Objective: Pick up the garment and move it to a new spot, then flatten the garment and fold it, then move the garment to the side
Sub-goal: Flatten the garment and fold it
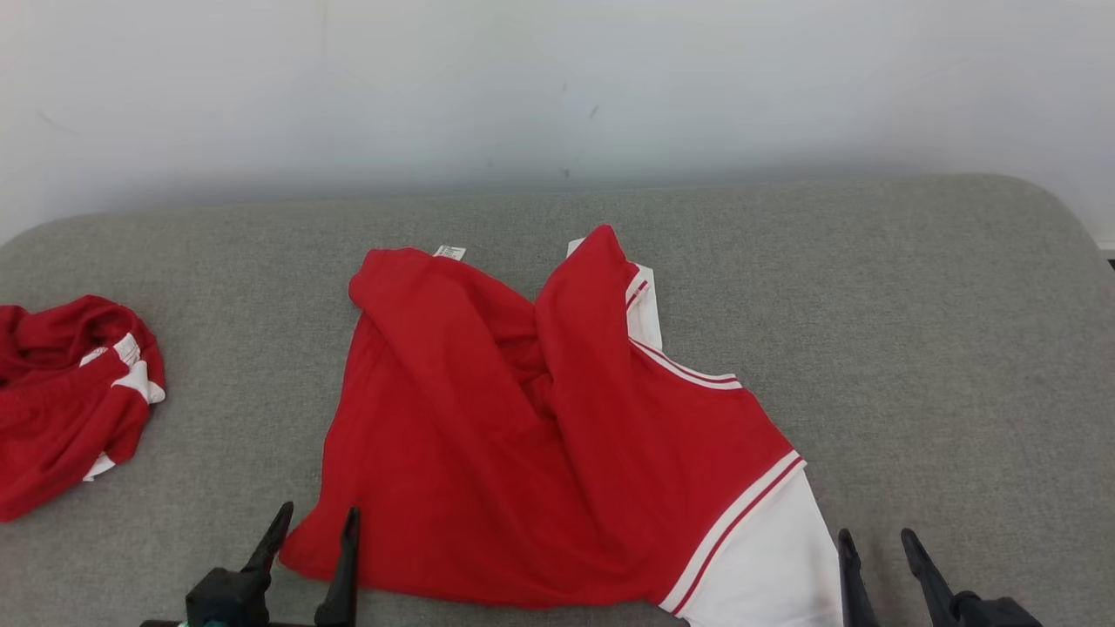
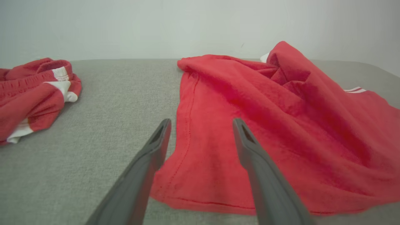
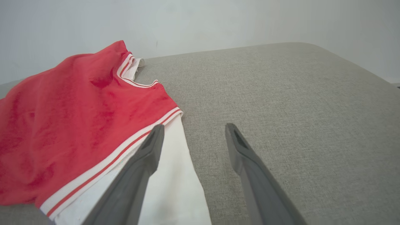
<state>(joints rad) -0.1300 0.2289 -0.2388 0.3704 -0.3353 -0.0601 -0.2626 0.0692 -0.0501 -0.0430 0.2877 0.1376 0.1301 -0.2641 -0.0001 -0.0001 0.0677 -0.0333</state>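
Observation:
A red garment (image 1: 540, 435) with white, red-striped trim lies rumpled on the grey cushioned surface (image 1: 915, 348), its white sleeve at the near right. My left gripper (image 1: 315, 524) stands open at the garment's near left corner, one finger over the red hem. In the left wrist view the left gripper (image 2: 201, 123) straddles the hem of the garment (image 2: 265, 125). My right gripper (image 1: 875, 544) is open just right of the white sleeve. The right wrist view shows the right gripper (image 3: 193, 129) beside the sleeve of the garment (image 3: 78, 125), with the sleeve's edge showing between its fingers.
A second red and white garment (image 1: 70, 401) lies bunched at the far left of the surface, also seen as a bunched red and white garment (image 2: 34, 90) in the left wrist view. A pale wall (image 1: 557, 87) rises behind. Bare grey surface lies to the right.

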